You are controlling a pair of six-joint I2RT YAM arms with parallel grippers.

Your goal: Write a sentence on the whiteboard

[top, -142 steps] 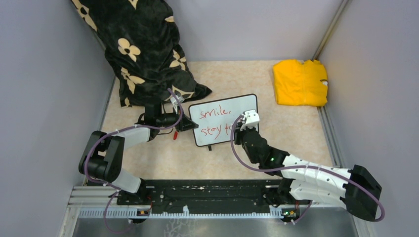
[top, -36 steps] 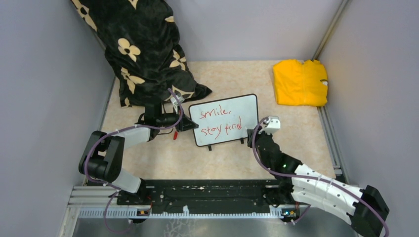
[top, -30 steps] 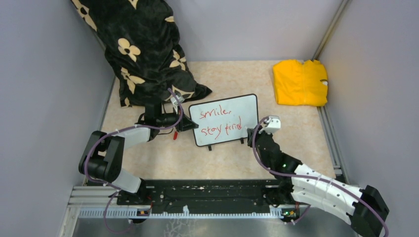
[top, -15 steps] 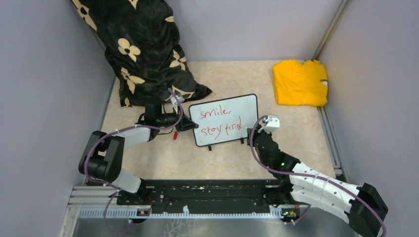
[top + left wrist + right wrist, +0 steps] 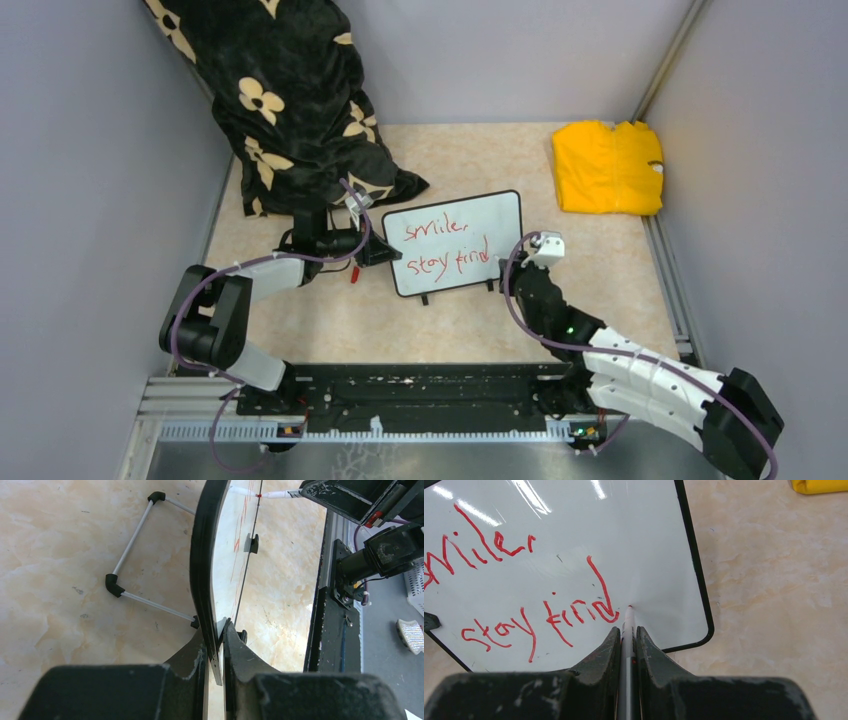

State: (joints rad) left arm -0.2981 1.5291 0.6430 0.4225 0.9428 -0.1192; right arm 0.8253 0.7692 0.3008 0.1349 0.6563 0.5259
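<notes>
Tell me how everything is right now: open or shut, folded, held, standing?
whiteboard: standing tilted on its stand, left edge pinched.
sentence: written in red, two lines.
marker: gripped, tip at the board just past the last word.
left gripper: shut on the whiteboard's edge.
right gripper: shut on the marker.
yellow cloth: folded, lying flat.
black flowered cloth: bunched up.
</notes>
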